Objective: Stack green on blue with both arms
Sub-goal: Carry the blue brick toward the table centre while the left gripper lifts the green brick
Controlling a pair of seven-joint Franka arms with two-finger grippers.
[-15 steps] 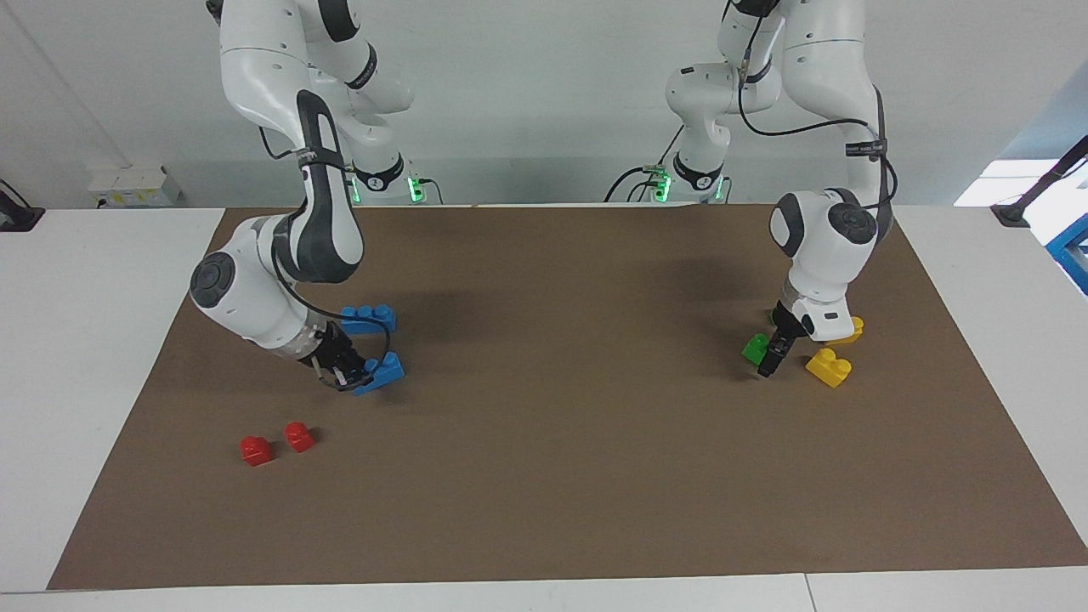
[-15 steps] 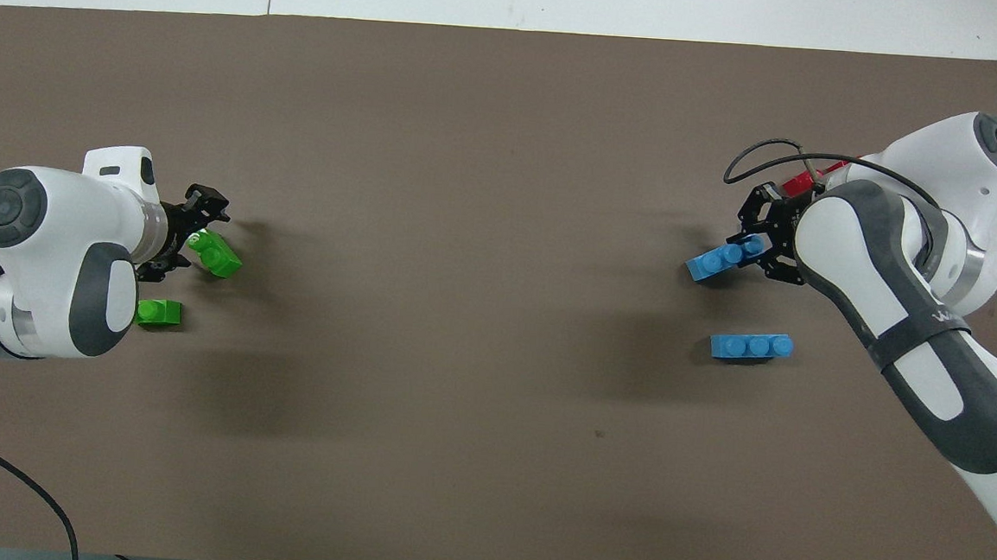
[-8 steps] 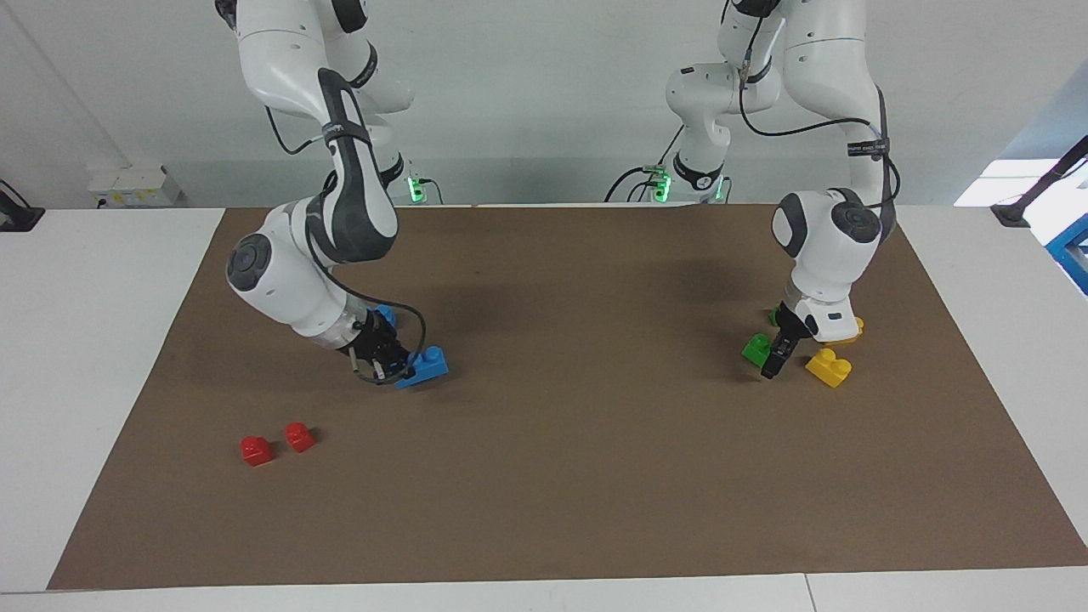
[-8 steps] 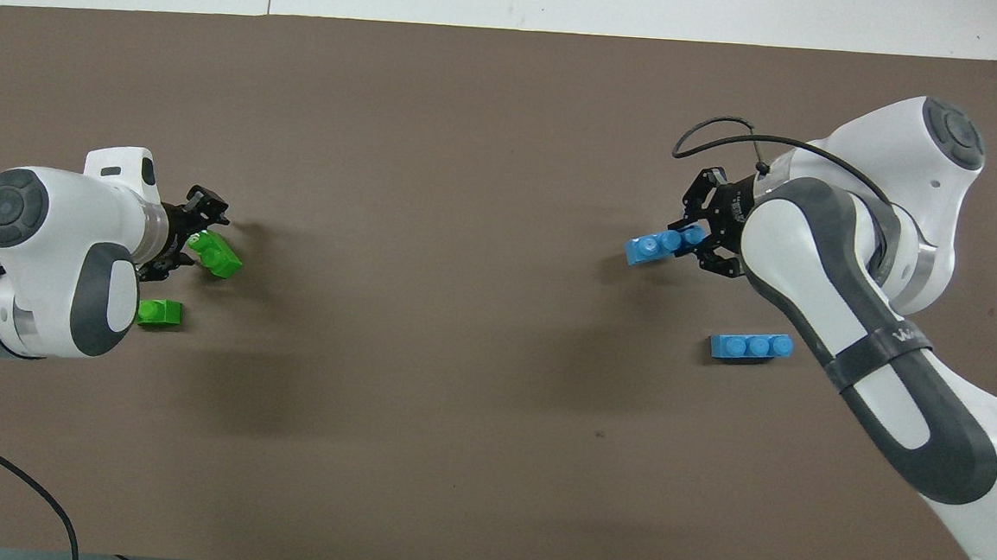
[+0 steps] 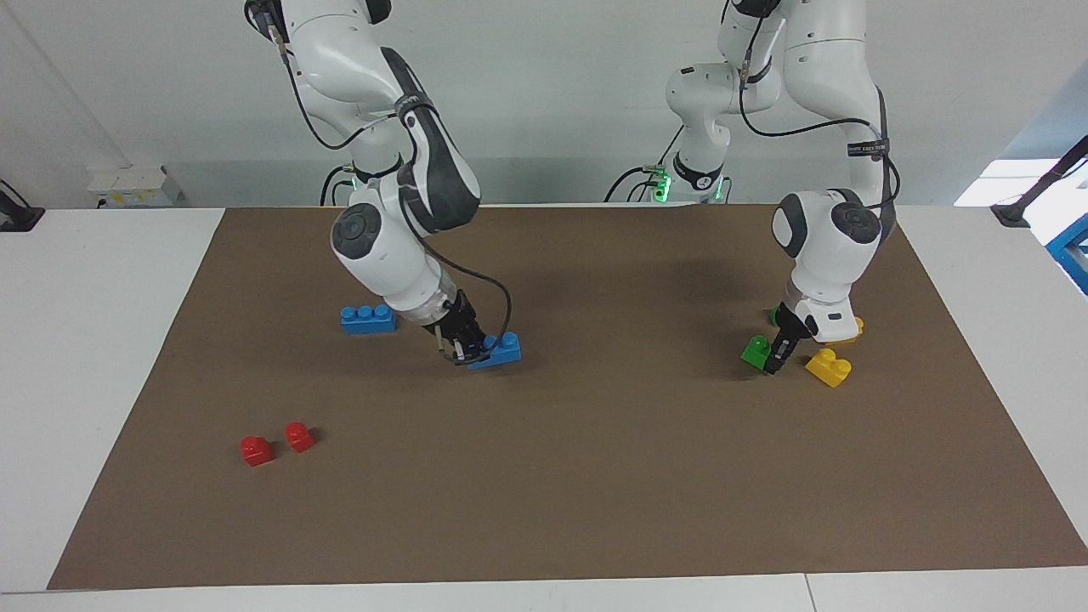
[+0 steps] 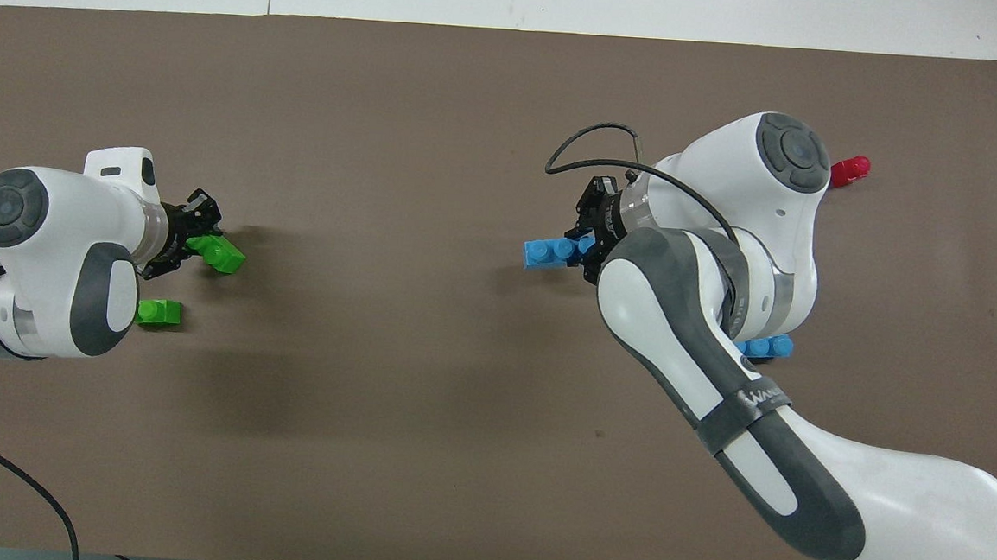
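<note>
The right gripper [image 5: 469, 350] pinched a blue three-stud brick [image 5: 501, 348] above the mat [image 5: 595, 476], centre toward nine o'clock in the facing view. The left gripper [image 5: 775, 355] clamped a green two-stud brick [image 5: 755, 350] at three o'clock.

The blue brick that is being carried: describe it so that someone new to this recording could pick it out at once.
On the brown mat, find the right arm reaching toward the middle. Its end effector is shut on one end of a long blue brick, tilted just above the mat. The other blue brick lies flat and untouched, nearer to the robots.
</note>
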